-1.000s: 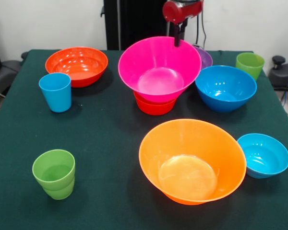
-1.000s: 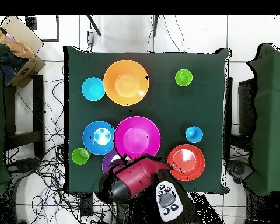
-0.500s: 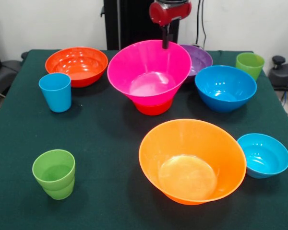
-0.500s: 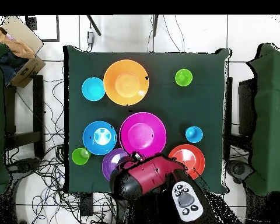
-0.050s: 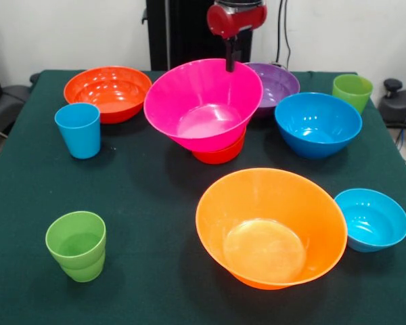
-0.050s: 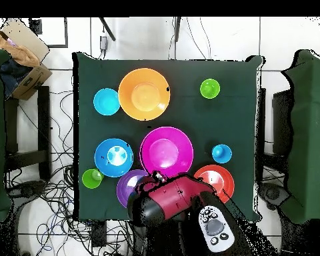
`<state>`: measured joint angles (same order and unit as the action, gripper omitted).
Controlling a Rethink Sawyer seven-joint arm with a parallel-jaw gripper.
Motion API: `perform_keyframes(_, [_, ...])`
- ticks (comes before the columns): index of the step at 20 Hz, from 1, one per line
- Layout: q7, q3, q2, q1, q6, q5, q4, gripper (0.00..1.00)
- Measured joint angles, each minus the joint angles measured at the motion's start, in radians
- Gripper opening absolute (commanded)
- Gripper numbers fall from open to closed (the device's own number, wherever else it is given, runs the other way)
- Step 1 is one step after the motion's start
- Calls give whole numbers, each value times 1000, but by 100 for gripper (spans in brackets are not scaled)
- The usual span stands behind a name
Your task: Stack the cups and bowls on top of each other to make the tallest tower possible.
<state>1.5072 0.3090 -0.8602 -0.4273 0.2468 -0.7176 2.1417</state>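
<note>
We see the pincer [image 5: 231, 62] at the far rim of the pink bowl [image 5: 201, 103], a dark finger [image 5: 230, 59] on that rim; whether it grips we cannot tell. The pink bowl sits tilted on a small red bowl [image 5: 222, 152] below the pincer. Just beside the pincer lies the purple bowl [image 5: 276, 82], then the blue bowl [image 5: 318, 124]. Well in front of the pincer stands the orange bowl [image 5: 271, 227].

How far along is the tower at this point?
Barely begun. The pink bowl sits tilted on a small red-orange bowl, with the gripper at its far rim. Left to stack: orange bowl, purple bowl, two blue bowls, another red-orange bowl, and the cups.
</note>
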Motion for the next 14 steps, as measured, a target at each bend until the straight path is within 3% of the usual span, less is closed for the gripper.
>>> perform_keyframes(14, [0,1,20,32,0,-9,-4,0])
